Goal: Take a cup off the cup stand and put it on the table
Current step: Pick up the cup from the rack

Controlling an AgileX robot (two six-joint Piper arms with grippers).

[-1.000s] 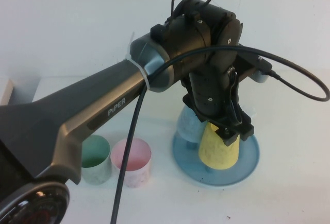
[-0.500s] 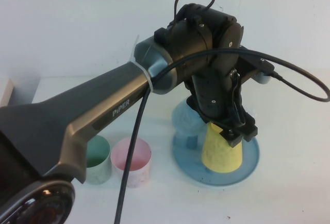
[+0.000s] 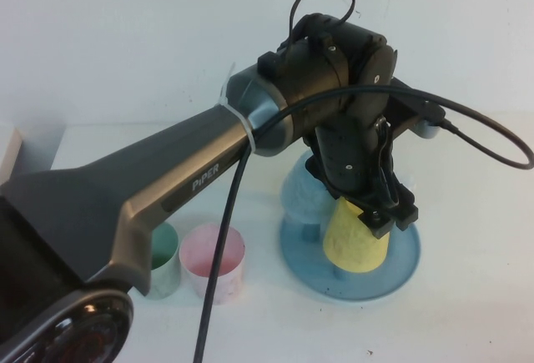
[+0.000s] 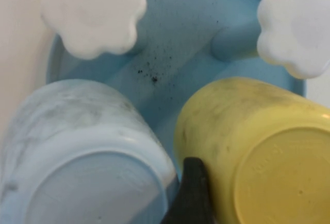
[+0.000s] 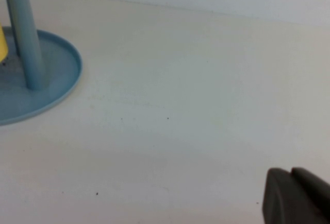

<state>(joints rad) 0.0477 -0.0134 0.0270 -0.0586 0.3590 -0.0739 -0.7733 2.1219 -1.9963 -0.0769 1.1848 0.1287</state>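
Left gripper slightly shifted, hiding yellow cup's top.

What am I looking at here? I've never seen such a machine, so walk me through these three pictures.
This is a two-armed table robot. Each arm ends in a two-fingered gripper.

The high view looks down from the robot's own side. The other two pictures come from cameras on each wrist.

On the white table stands a blue cup stand, holding an upturned yellow cup and a light blue cup. A pink cup and a green cup stand to its left.

The left gripper grips the yellow cup's upturned base over the stand. The right gripper is shut and empty, low over bare table beside the stand.
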